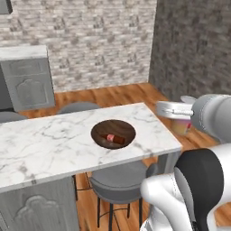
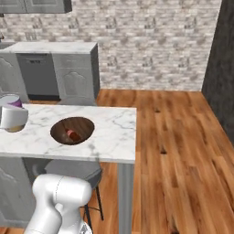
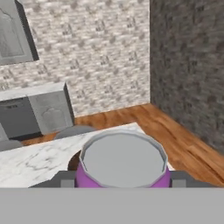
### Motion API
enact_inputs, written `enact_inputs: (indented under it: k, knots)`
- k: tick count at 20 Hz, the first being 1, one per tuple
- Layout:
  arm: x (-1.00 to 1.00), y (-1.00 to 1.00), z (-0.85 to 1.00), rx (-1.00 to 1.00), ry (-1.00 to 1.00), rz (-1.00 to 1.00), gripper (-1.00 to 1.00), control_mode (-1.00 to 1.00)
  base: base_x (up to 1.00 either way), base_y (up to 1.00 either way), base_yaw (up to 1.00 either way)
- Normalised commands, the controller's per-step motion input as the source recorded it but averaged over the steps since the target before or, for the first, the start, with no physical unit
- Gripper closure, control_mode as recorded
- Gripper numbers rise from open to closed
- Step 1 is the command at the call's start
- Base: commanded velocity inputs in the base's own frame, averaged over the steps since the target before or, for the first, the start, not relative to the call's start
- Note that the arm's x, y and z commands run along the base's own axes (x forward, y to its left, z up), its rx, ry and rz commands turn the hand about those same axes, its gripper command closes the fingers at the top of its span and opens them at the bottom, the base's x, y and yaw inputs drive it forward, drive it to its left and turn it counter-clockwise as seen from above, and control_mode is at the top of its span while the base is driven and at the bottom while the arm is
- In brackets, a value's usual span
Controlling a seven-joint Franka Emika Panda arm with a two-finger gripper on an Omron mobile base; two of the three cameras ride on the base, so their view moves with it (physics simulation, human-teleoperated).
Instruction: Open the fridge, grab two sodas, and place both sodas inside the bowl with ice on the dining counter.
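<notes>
Left base view: mid-frame, the bowl [image 1: 113, 134] sits on the white marble tabletop [image 1: 45, 144] with the reddish bottle [image 1: 115, 139] lying in it, so one soda looks delivered. At right, the pincer [image 1: 180, 118] carries the purple can [image 1: 182, 127] beyond the tabletop's end, probably on its way to the bowl.

Right base view: the purple can [image 2: 13, 119] shows at the left edge, the bowl [image 2: 72, 130] centre-left; wood floor [image 2: 178, 151], brick wall [image 2: 151, 41].

Hand view: low in frame, the pincer [image 3: 122, 180] is clamped on the can [image 3: 123, 162], its grey top up.
</notes>
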Motion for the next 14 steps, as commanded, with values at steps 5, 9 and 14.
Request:
enact_inputs:
  k: [5, 9, 14]
  knots:
    - [0.08, -0.02, -0.09, 0.00, 0.00, 0.00, 1.00, -1.00, 0.44, -0.14, 0.10]
    - [0.88, -0.13, -0.51, 0.00, 0.32, 0.10, 1.00, -1.00, 0.00, 0.00, 0.00]
    - [1.00, -0.05, -0.62, -0.01, 0.66, 0.13, 1.00, -1.00, 0.00, 0.00, 0.00]
